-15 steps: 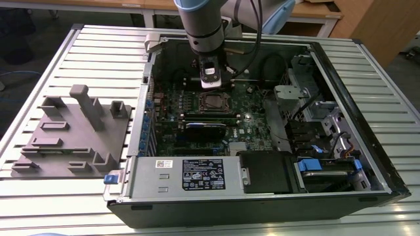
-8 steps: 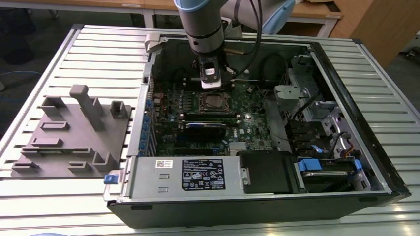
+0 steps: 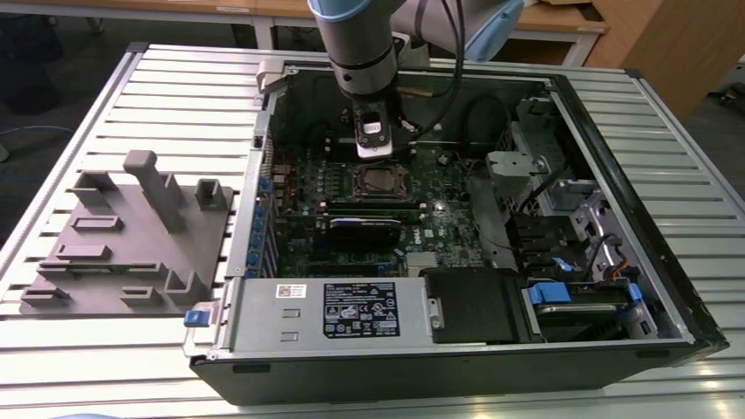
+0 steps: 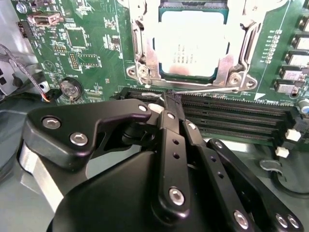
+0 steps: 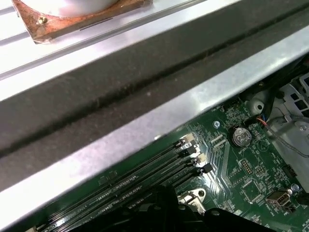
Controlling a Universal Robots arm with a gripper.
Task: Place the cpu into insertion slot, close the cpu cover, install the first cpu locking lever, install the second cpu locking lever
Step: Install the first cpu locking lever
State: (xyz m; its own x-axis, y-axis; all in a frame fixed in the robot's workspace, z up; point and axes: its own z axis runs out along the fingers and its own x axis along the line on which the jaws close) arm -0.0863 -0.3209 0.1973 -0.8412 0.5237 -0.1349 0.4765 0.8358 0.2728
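The gripper [image 4: 170, 98], fingers pressed together, rests its tips against a thin locking lever [image 4: 207, 91]. Just beyond it, the cpu [image 4: 190, 43] sits in the insertion slot [image 4: 193, 6] under the cpu cover [image 4: 235, 58], its far edge cut off.

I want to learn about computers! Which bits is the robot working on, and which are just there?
For the job: cpu, cpu cover, locking lever, gripper.
Just there: memory slots, coin battery, black card, grey plastic stand.
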